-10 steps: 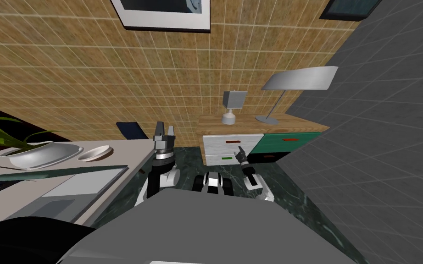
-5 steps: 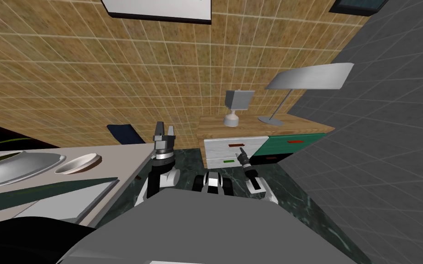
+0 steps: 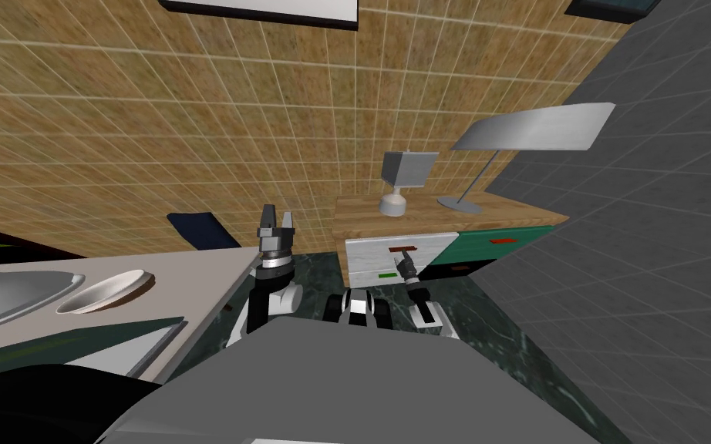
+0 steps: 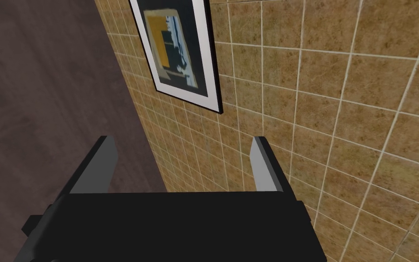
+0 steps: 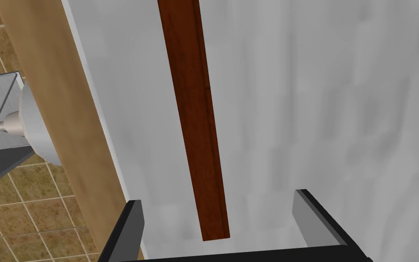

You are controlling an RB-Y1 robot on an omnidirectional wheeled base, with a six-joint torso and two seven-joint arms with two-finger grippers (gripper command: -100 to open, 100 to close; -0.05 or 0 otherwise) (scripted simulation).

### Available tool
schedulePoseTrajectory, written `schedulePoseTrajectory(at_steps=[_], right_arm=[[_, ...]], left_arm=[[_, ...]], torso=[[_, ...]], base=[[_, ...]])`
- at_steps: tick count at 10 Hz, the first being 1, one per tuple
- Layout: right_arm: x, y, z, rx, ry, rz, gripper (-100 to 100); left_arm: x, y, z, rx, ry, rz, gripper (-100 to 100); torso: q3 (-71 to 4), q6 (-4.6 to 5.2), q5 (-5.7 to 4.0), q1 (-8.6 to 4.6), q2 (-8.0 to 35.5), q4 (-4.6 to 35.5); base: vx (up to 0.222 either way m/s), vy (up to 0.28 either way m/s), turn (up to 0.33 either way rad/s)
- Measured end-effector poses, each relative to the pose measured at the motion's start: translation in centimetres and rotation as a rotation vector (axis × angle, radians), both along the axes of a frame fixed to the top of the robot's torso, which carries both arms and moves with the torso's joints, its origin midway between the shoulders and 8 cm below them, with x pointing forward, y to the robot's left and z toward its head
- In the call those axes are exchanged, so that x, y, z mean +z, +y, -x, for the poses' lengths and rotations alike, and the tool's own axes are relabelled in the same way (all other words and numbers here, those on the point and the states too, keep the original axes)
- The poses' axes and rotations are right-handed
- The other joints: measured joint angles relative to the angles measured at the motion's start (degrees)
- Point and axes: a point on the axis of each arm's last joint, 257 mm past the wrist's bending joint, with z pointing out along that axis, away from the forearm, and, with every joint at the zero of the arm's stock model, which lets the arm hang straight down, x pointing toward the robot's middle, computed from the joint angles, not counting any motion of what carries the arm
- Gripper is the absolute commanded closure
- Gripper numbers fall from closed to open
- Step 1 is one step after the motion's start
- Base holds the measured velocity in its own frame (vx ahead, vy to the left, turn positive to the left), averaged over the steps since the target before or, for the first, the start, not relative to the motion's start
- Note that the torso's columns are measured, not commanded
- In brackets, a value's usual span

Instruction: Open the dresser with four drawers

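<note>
The dresser stands at about 1 o'clock from me against the tan tiled wall. It has a wooden top, two white drawer fronts on one half, and a green and a black front on the other.

The right gripper is up at the top white drawer. Its jaws are spread, one finger on each side of the lower end of the red-brown handle, with a gap on both sides. I cannot tell whether the tips are level with the bar.

The white drawer below has a green handle. On the dresser top, a small cube-shaded lamp stands at 9 o'clock from a desk lamp.

The left gripper is raised at about 11 o'clock, jaws apart and holding nothing.
</note>
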Motion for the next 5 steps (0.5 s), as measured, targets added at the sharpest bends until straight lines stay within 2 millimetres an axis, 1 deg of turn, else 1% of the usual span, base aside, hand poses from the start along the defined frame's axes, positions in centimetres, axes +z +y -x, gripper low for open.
schedulePoseTrajectory(at_steps=[4,5], right_arm=[[0.1,2.5,-0.1,-0.025,-0.016,-0.083,-100],[0.2,2.6,-0.1,-0.025,-0.016,-0.085,-100]], left_arm=[[0.0,0.0,0.0,0.000,0.000,0.000,0],[0.0,0.0,0.0,0.000,0.000,0.000,0]], torso=[[-0.1,0.00,0.03,0.11,-0.2,0.0],[-0.1,0.01,0.03,0.10,-0.1,0.0]], base=[[0.008,0.004,-0.005],[0.056,0.000,0.029]])
